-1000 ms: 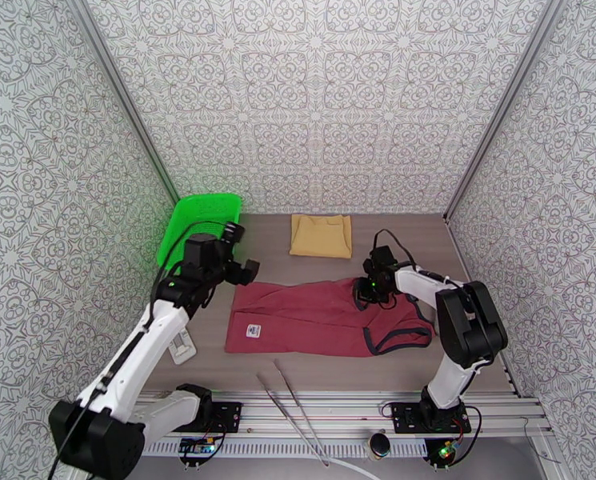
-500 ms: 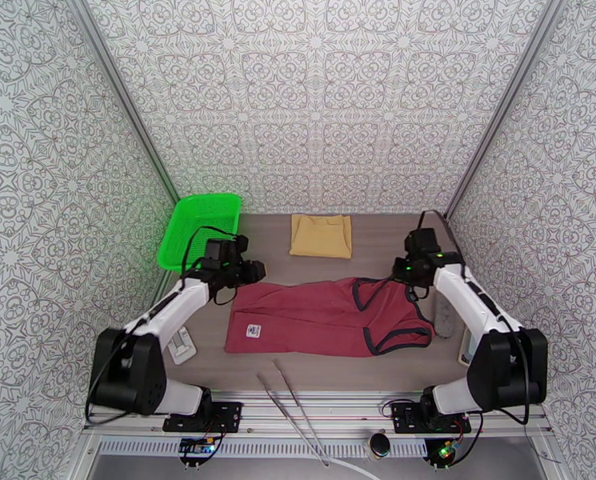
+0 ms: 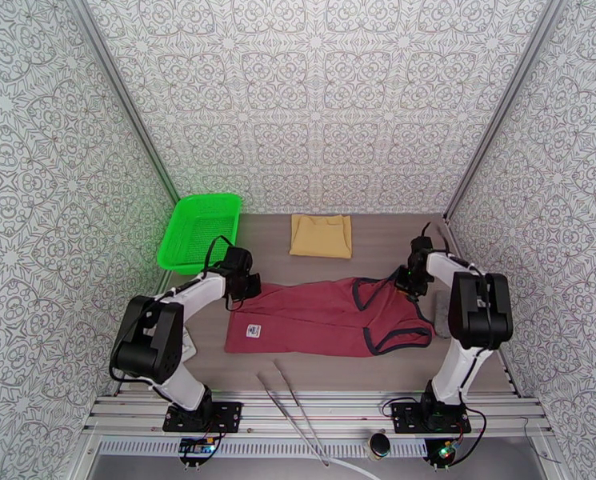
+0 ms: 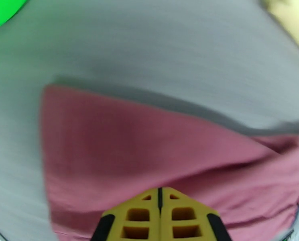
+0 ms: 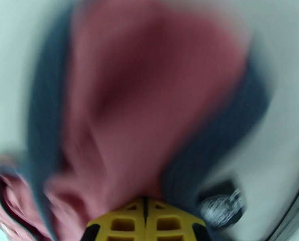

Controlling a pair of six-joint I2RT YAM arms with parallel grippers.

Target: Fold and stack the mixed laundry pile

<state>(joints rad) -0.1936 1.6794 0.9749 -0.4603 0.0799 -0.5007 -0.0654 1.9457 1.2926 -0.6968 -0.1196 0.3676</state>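
At far corners of limp, light tank top [image 3: 314, 314], clamped by left claw [image 4: 159, 190] and right claw [image 5: 145, 199]; best pinched at hems.

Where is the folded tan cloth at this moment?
In the top external view, the folded tan cloth lies at the far middle of the table, right of the green mesh basket and beyond the maroon tank top.

Left arm folded low, left gripper [image 3: 248, 288] at 10 o'clock, fingers [image 4: 137, 215] together, right arm bent, right gripper [image 3: 399, 280] at 2 o'clock, clamped
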